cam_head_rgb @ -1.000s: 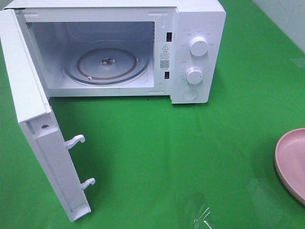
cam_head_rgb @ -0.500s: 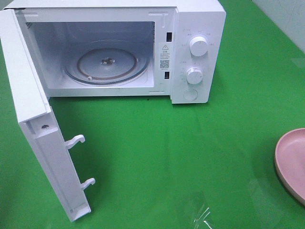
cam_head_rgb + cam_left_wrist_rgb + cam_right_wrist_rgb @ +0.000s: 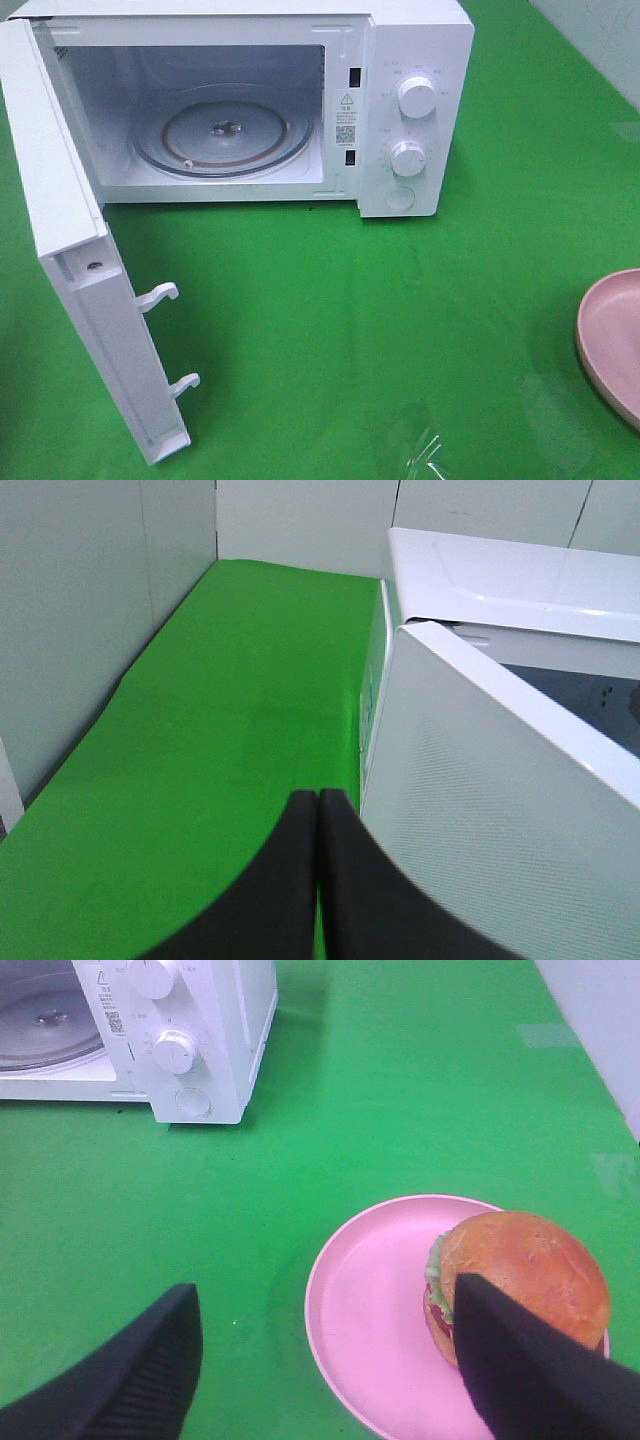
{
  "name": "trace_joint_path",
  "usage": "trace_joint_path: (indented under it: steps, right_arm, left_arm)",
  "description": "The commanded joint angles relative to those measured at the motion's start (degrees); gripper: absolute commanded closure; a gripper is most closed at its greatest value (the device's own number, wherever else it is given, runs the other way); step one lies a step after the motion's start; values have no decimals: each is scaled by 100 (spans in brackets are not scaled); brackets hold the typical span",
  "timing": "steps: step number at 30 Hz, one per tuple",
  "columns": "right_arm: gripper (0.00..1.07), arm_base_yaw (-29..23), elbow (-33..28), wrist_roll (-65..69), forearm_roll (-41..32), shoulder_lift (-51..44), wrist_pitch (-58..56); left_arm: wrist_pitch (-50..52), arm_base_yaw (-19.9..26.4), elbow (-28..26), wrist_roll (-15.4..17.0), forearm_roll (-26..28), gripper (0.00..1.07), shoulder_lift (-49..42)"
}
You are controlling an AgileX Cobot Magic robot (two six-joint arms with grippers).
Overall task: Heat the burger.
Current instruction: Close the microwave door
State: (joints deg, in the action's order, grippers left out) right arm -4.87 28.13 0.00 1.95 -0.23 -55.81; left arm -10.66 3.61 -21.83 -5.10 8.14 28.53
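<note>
Microwave oven, white and box-shaped, is standing at the far edge of the green-covered table with its door swung wide open, and the round glass turntable inside is lying bare. From the high camera only a sliver of the round pink plate is showing at the right edge of the table, and neither arm is appearing there.

The right wrist camera is giving what the high one is missing: the whole plate, and on it the round burger with its glossy golden-brown bun, frilly green lettuce and red tomato, sitting toward one side of the plate rather than in its middle. The right gripper is hovering over the plate with its black fingers spread wide apart and nothing between them; one finger is overlapping the burger in this picture, but contact cannot be told.

The left wrist camera is looking along the outer face of the open door, and the left gripper is showing clenched, its two black fingers pressed together on nothing, beside the door.
</note>
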Motion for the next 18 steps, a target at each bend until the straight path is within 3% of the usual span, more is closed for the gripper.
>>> trace_joint_path:
  steps: [1, 5, 12, 14, 15, 16, 17, 18]
  right_arm:
    - [37, 23, -6, -57, 6, -155, 86]
    - [37, 23, -6, -57, 6, -155, 86]
    - [37, 23, -6, -57, 6, -155, 86]
    - [37, 23, -6, -57, 6, -155, 86]
    - [37, 23, -6, -57, 6, -155, 86]
    - [37, 23, -6, -57, 6, -155, 86]
    - [37, 23, -6, -57, 6, -155, 86]
    - [37, 23, -6, -57, 6, -155, 86]
  left_arm:
    - [688, 0, 252, -11, 17, 107, 166]
    - [1965, 0, 877, -11, 11, 107, 665]
    - [2928, 0, 1129, 46, -109, 107, 1232]
    - [3289, 0, 1175, 138, -281, 107, 1473]
    - [3587, 0, 1180, 384, -567, 107, 1759]
    - [3587, 0, 1180, 384, -567, 107, 1759]
    - [3902, 0, 1180, 693, -900, 107, 2051]
    - [3902, 0, 1180, 693, -900, 107, 2051]
